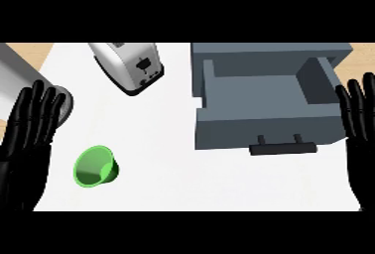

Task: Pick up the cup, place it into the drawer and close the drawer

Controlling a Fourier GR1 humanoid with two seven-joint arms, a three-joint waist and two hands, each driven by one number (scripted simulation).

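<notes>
In the head view you have the green cup (95, 166) standing upright near the counter's (176, 183) front-left corner, untouched. Your left hand (28, 130) rests at the left edge, fingers straight and holding nothing. Your right hand (360, 119) rests at the right edge, fingers likewise straight. The grey drawer (264, 106) stands pulled out toward the back-right, a toaster (130, 67) at the back edge.

Toaster (130, 65); perhaps a pot (64, 101) left.

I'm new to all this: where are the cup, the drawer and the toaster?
cup (93, 167), head view, on its green inside.
drawer (256, 96), head view, on its bare floor.
toaster (121, 64), head view, on its silver side.
</notes>
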